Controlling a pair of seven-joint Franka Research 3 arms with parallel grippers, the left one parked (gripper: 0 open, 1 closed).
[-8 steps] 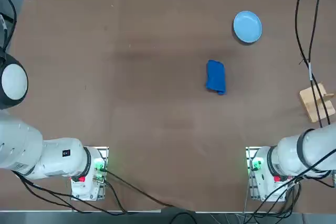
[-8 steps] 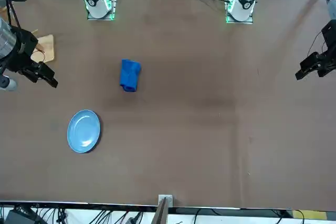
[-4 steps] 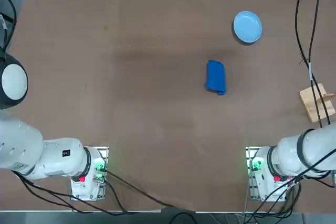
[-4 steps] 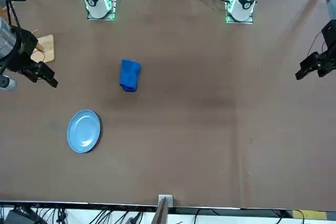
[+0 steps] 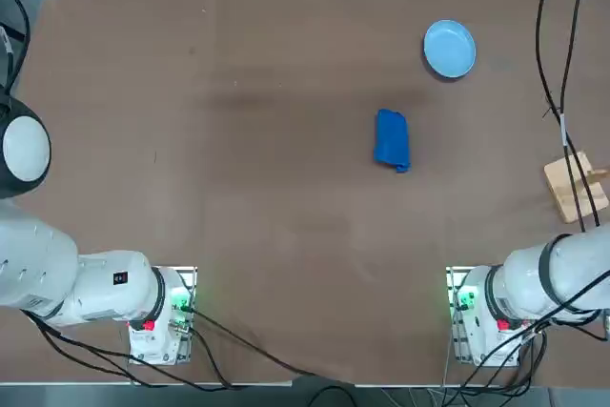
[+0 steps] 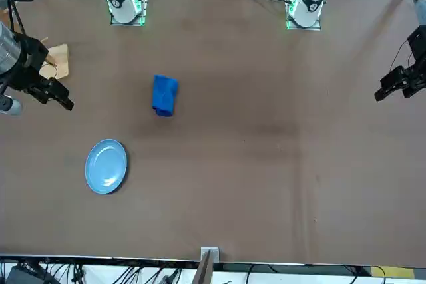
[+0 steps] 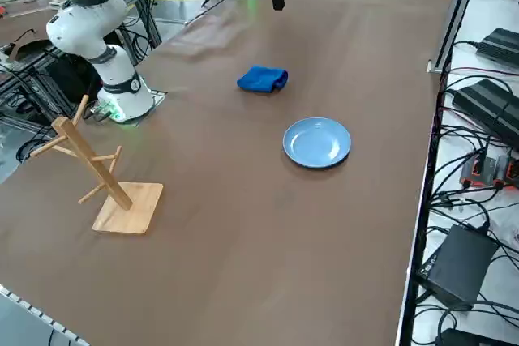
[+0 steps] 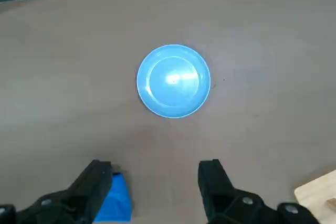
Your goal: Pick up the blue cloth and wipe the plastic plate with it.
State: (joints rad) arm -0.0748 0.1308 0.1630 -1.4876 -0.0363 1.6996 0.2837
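Observation:
The blue cloth (image 5: 392, 140) lies bundled near the table's middle, also seen in the front view (image 6: 164, 95) and right side view (image 7: 262, 79). The plastic plate (image 5: 449, 49) sits beyond it towards the far right; it shows in the front view (image 6: 106, 166), the side view (image 7: 317, 143) and the wrist view (image 8: 174, 81). My right gripper (image 6: 54, 99) hangs high over the table's right side, open, with nothing between its fingers. In the wrist view the right gripper (image 8: 155, 174) frames bare table, with the plate ahead and the cloth (image 8: 116, 203) beside one finger.
A tan wooden stand on a flat base (image 5: 575, 188) sits at the table's right edge, close under my right arm (image 7: 105, 176). Black cables (image 5: 562, 64) hang above that side. The brown table (image 5: 238, 140) stretches wide to the left of the cloth.

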